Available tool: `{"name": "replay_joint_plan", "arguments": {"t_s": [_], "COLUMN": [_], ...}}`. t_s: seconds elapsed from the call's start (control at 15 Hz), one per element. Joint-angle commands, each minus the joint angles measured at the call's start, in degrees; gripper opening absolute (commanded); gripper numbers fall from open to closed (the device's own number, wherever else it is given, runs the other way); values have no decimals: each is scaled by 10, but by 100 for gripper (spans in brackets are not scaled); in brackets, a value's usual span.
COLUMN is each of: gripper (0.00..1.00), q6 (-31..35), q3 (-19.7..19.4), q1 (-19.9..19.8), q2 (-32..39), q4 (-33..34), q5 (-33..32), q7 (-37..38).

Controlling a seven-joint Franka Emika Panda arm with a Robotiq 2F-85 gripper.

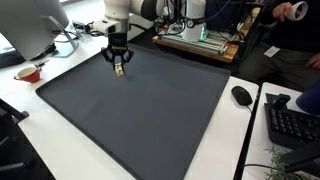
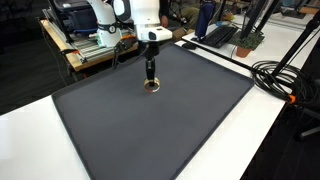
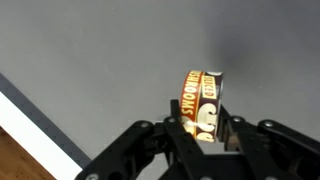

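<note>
My gripper (image 1: 119, 68) is shut on a small can with a brown and yellow mushroom label (image 3: 199, 102). In the wrist view the can lies on its side between the two black fingers, its label facing the camera. In both exterior views the gripper (image 2: 151, 83) points straight down and holds the can (image 2: 152, 85) well above the large dark grey mat (image 2: 160, 120), near the mat's edge closest to the robot base. The can does not touch the mat.
The mat (image 1: 140, 110) lies on a white table. A red cup (image 1: 29, 72) and a monitor (image 1: 30, 25) stand beside it. A black mouse (image 1: 241, 95) and a keyboard (image 1: 292, 122) lie on the far side. Black cables (image 2: 285, 75) run along the table.
</note>
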Motion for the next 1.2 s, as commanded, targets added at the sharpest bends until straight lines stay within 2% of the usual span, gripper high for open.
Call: {"name": "replay_joint_plan", "arguments": {"t_s": [0.0, 0.47, 0.53, 1.13], "gripper": [34, 34, 9, 9], "q6": [-1, -1, -1, 8], "q3": [6, 6, 6, -2], "q1": [-6, -6, -6, 10], "q2": [-1, -1, -1, 40], "q4": [0, 0, 0, 28], "q5": [-7, -7, -7, -23], "q7": [7, 7, 7, 21]}}
